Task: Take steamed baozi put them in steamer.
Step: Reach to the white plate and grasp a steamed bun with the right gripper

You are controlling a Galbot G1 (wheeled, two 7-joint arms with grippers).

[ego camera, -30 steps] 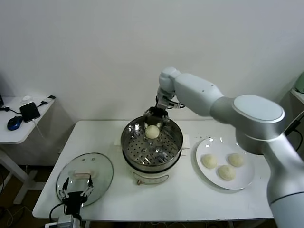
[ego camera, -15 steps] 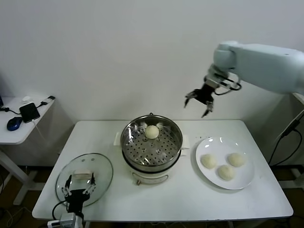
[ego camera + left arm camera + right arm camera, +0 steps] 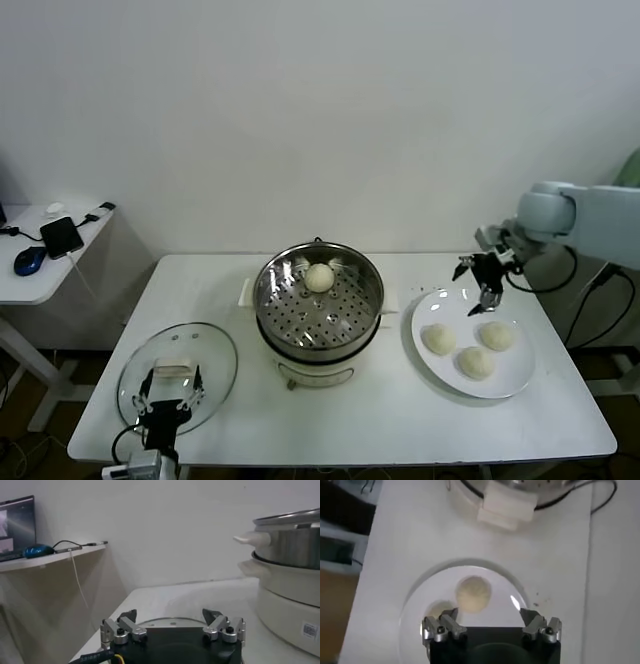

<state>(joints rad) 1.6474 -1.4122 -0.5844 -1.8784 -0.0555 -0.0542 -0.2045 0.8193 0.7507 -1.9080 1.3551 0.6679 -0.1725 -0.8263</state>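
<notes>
Head view: shiny steel steamer (image 3: 319, 312) mid-table w/ one smooth cream baozi (image 3: 319, 277) at its back edge. Three more baozi (image 3: 468, 349) on the white plate (image 3: 515, 382). Right gripper (image 3: 481, 280) hovers above the plate, spread wide, empty. Left gripper (image 3: 166, 405) spread over the glass lid (image 3: 215, 355).

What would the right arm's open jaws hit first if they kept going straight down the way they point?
Probably a steamed baozi on the white plate: the right gripper hangs open above it, with the bun between the jaws in the wrist view. The exact depth is unclear.

Four baozi (image 3: 320, 277), one steamer (image 3: 320, 345), one plate (image 3: 516, 374), one lid (image 3: 215, 356)
</notes>
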